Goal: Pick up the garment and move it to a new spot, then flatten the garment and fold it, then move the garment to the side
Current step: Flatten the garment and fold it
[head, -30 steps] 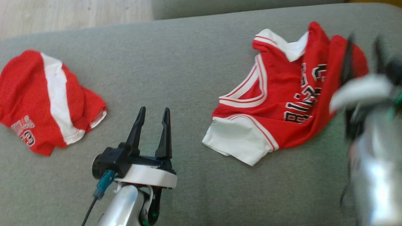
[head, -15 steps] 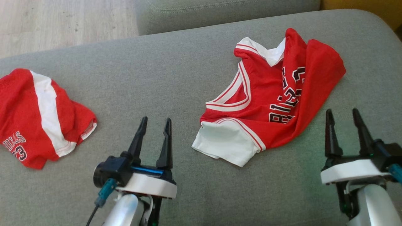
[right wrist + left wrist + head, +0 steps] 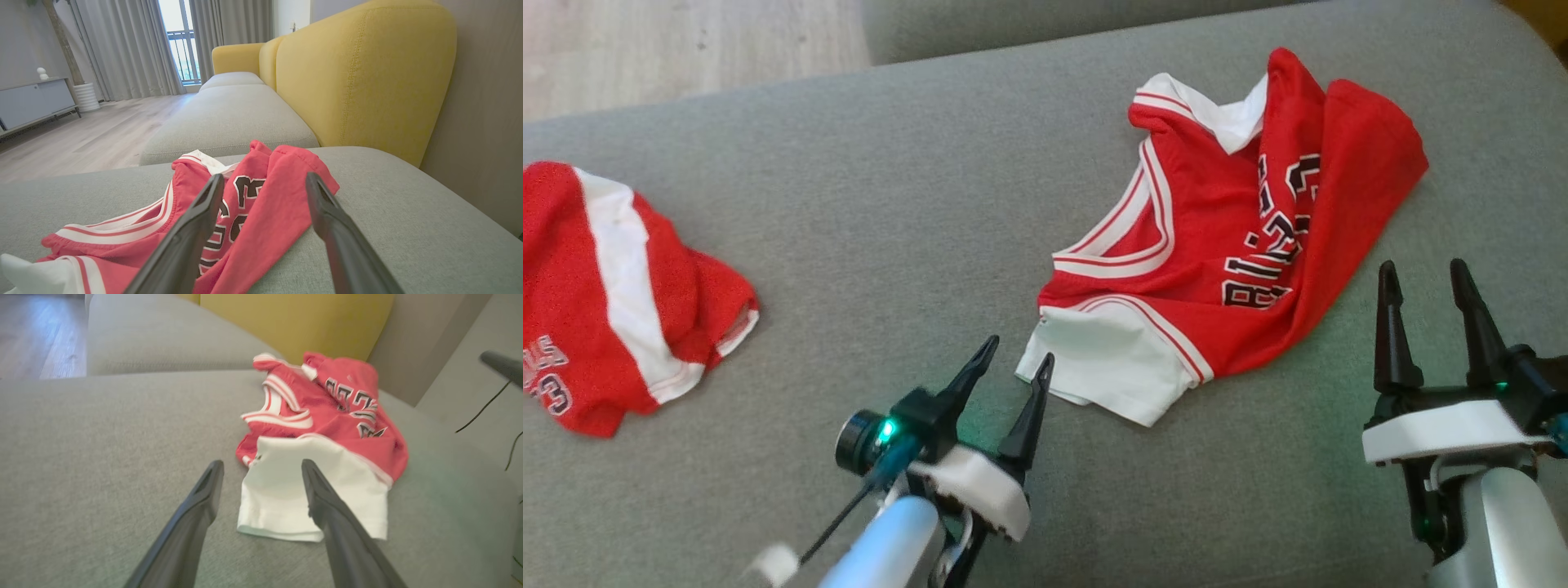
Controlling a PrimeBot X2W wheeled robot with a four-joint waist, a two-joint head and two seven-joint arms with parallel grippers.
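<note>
Well, the red jersey (image 3: 1225, 229) lies crumpled on the grey sofa (image 3: 931, 163), with its white sleeve (image 3: 1107, 363) nearest the robot. The left gripper (image 3: 1021, 349) is open and holds nothing, and its 2 fingers point at the sleeve's edge, just beside it. The right gripper (image 3: 1422, 265) is open and empty too, near the jersey's red side, and red shorts (image 3: 613, 294) lie well apart on the left.

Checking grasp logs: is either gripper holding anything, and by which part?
Nothing held: left gripper and right gripper both open; jersey lies ungrasped.
</note>
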